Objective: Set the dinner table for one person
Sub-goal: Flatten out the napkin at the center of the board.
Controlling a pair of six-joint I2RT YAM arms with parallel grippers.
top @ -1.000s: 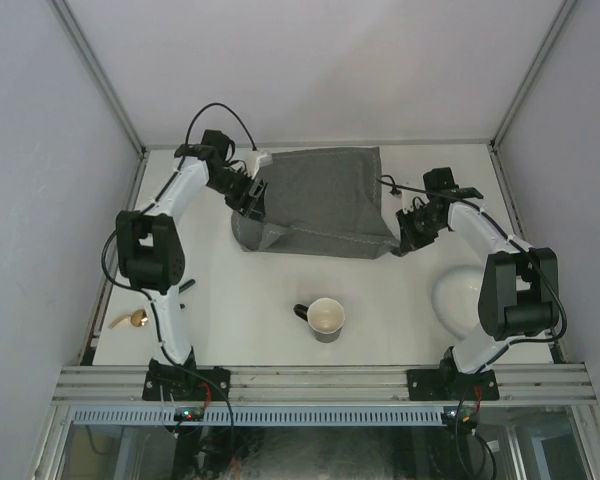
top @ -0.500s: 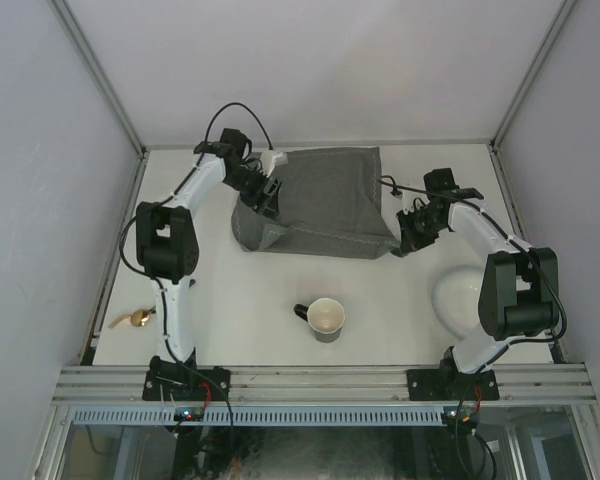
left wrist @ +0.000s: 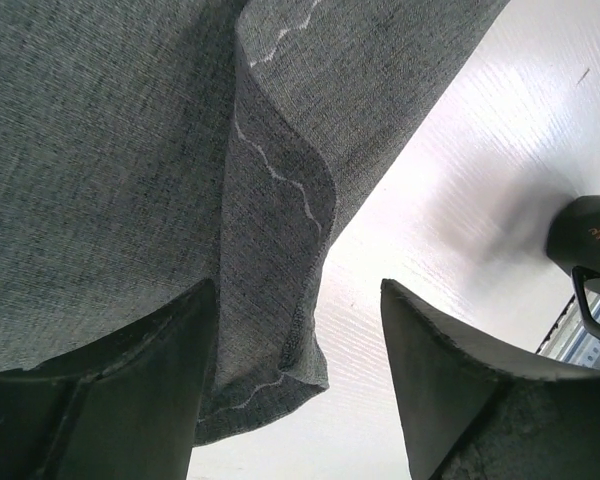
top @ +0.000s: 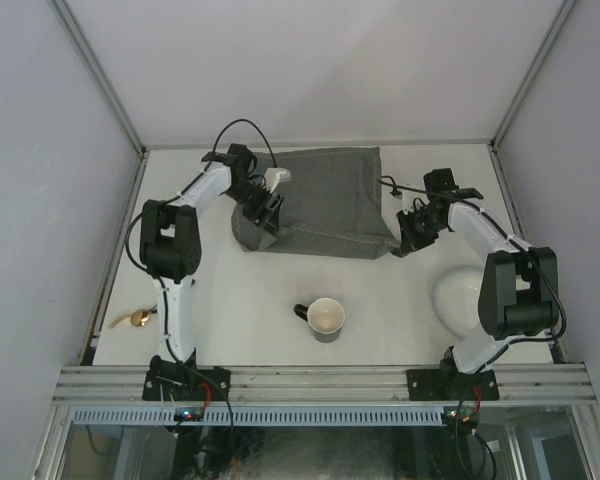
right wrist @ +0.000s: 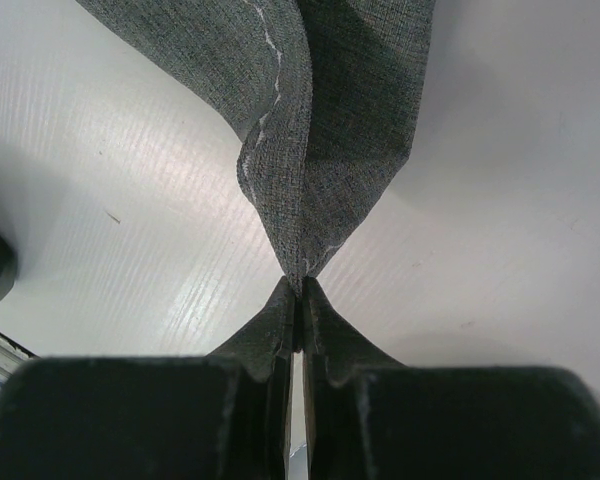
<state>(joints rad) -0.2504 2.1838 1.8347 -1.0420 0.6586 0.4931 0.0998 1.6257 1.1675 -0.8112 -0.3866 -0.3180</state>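
Left wrist view: our left end effector (left wrist: 295, 300) stands apart, a folded corner of the grey mat (left wrist: 100, 150) btwn its fingers (left wrist: 130, 400). Right end effector (right wrist: 298, 285) is clamped on the opposite corner — counter (top: 250, 290) lies just below both.

A large flat off-white rectangular desk (top: 250, 300) is seen from above. A square grey stitched cloth mat (top: 325, 195) is laid at its far middle, a dark cream-lined mug (top: 325, 318) near the centre, a white rounded dish (top: 458, 295) at the right edge, and a small gold spoon (top: 135, 319) at the left edge.
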